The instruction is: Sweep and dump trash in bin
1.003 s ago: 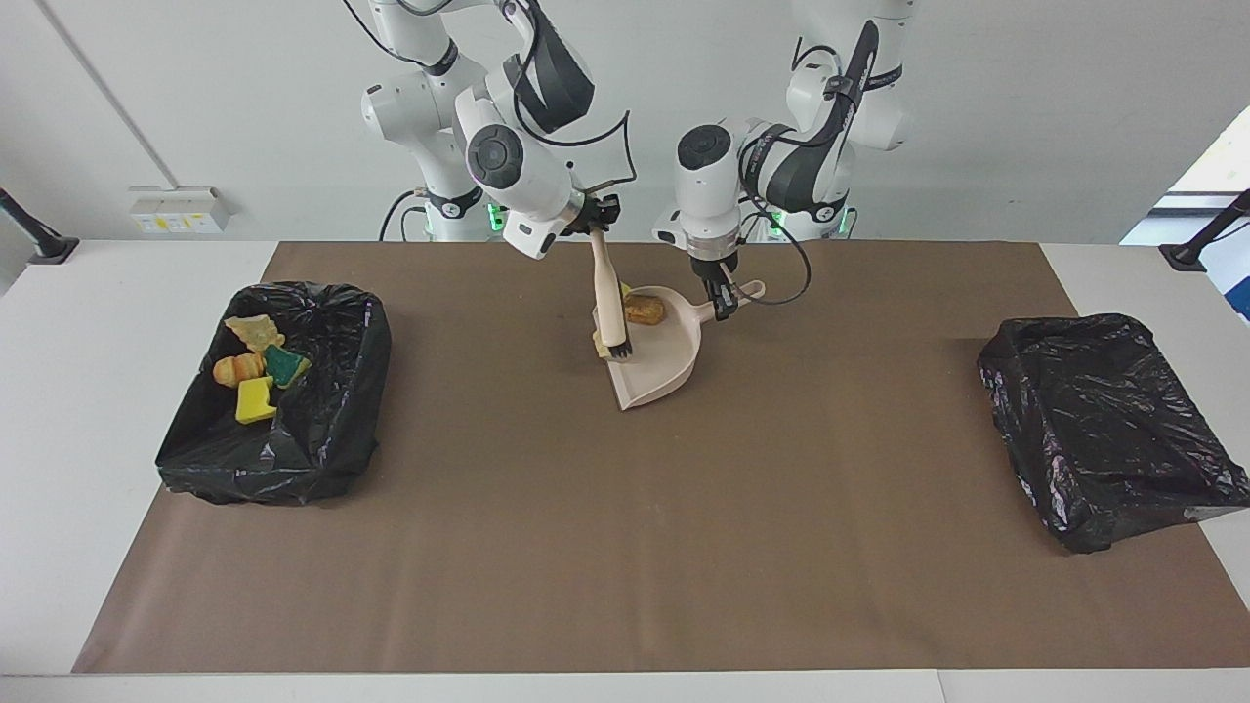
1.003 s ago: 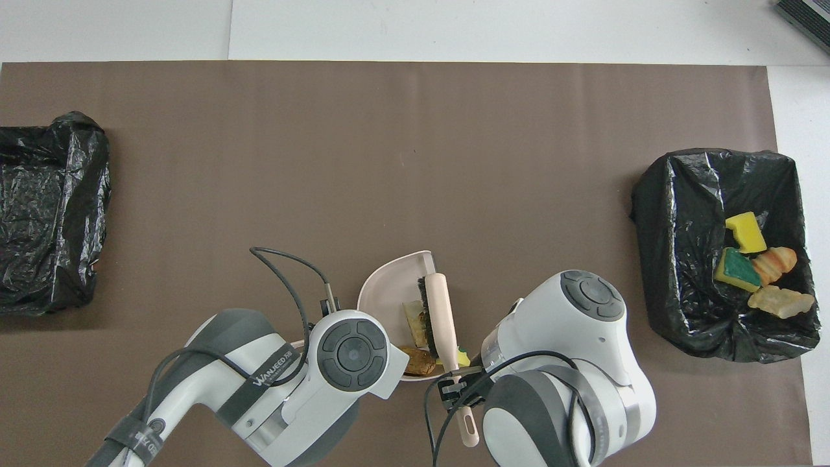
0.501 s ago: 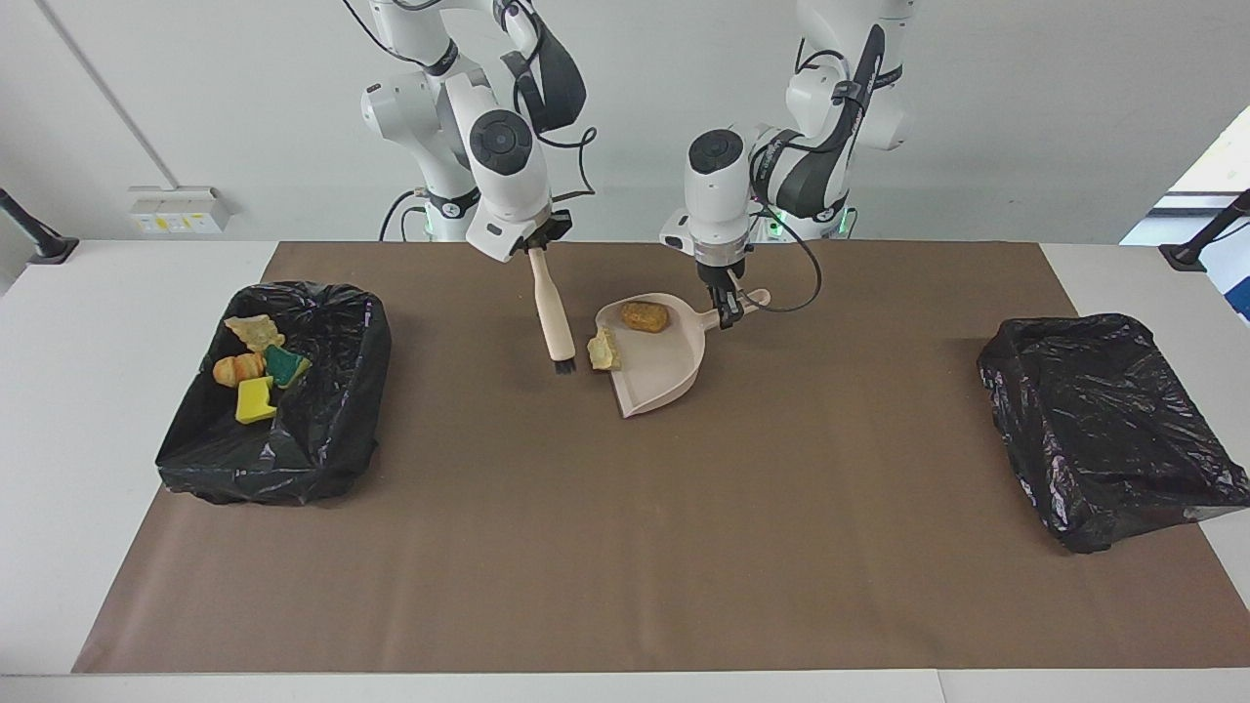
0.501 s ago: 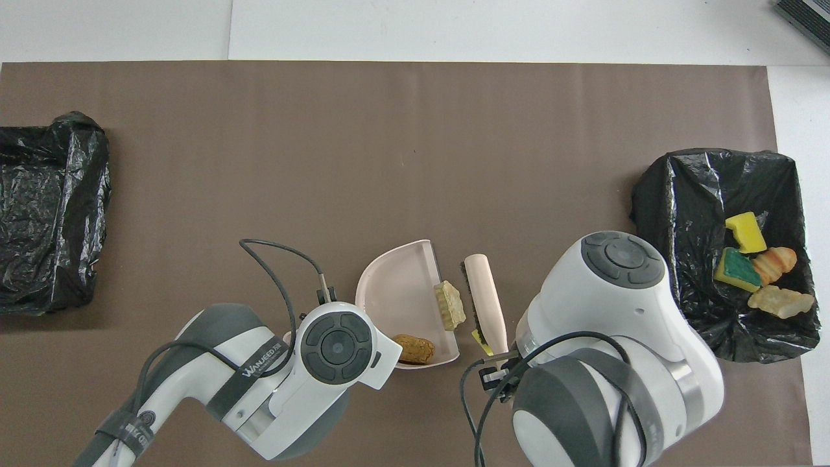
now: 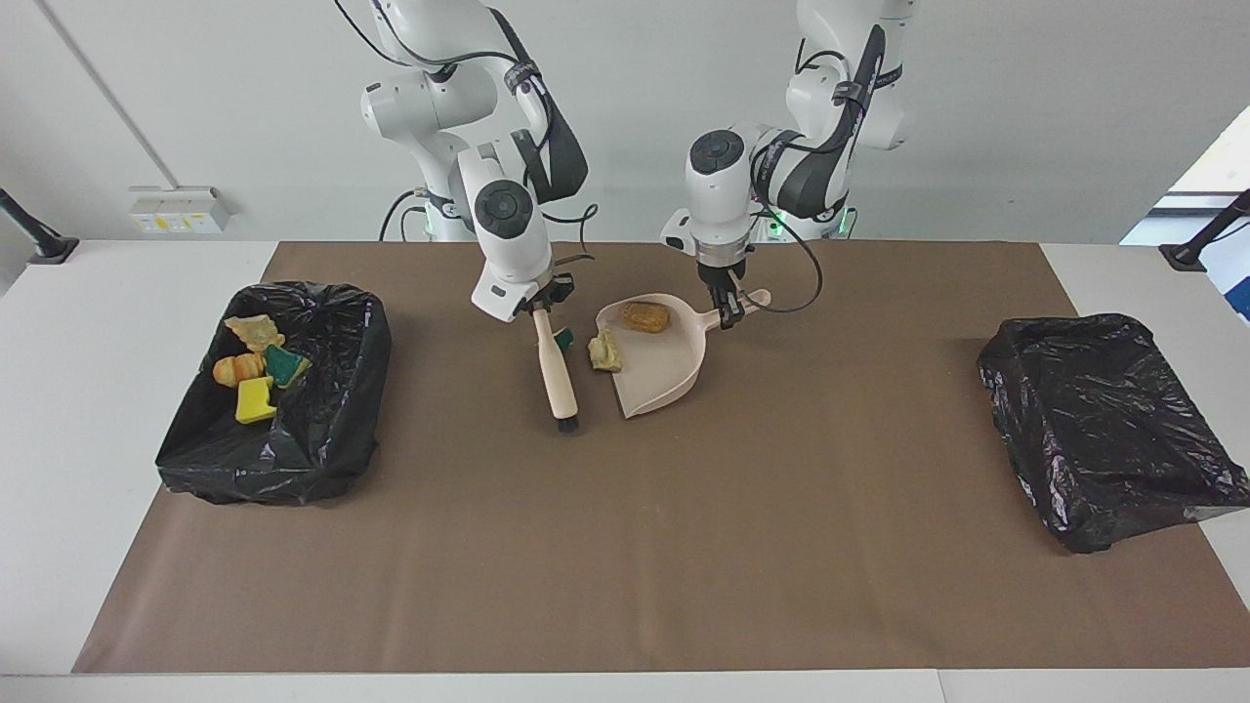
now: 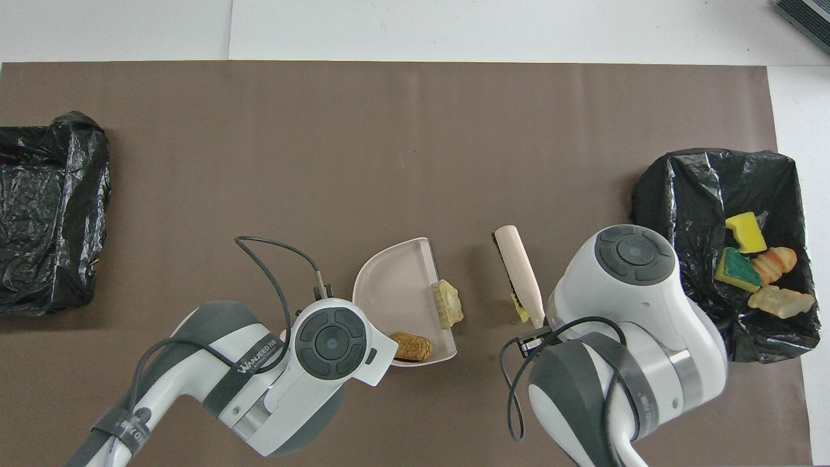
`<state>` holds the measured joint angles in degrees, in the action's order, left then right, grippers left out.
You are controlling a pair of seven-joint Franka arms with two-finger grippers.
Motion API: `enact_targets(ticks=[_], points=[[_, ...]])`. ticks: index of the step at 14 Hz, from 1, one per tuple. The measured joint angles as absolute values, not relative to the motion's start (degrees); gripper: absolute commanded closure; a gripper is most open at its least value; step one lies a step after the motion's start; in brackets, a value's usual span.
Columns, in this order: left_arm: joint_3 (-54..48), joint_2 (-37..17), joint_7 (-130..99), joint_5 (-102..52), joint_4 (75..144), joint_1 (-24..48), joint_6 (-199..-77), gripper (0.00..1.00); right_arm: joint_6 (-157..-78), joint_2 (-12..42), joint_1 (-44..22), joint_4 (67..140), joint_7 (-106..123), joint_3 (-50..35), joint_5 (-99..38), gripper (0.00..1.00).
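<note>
I have the right gripper [image 5: 539,310] clamped on the handle of the beige plastic brush with black bristles [image 5: 559,373], hanging bristles-down over the brown mat [image 5: 684,547] beside the pan. The left gripper [image 5: 728,314] is clamped on the handle of the beige plastic dustpan [image 5: 664,366], which rests on the mat.

Trash: a tan-brown bread-like chunk [image 5: 645,316] lies deep in the pan, a pale yellow crumbly scrap [image 5: 604,351] sits at its open lip, and a yellow sponge bit with a green face [image 5: 563,339] lies on the mat just by the brush handle. Four more scraps [image 5: 256,366] are in the black-bagged bin [image 5: 322,449] at the right arm's end.

My judgement: the scraps are light, soft and springy, likely to roll off the lip. I would push, not pinch, them, bristles low against the sponge's side.
</note>
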<state>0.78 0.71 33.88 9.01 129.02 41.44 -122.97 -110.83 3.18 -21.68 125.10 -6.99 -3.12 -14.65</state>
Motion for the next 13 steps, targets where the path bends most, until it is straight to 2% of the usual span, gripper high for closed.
enact_targets(ticks=[7, 11, 13], points=[[0.78, 0.71, 33.88, 9.01, 129.05, 41.44, -122.98, 1.00, -110.24, 2.66, -19.70, 122.96, -7.02, -2.88, -30.67, 1.00], [0.78, 0.71, 33.88, 9.01, 129.06, 41.44, -122.98, 1.00, -109.67, 2.19, -19.27, 121.36, -8.62, -2.80, -32.61, 1.00], [0.78, 0.71, 33.88, 9.01, 129.06, 41.44, -122.98, 1.00, -105.25, 1.47, -18.81, 119.07, -9.76, -2.27, -32.46, 1.00]])
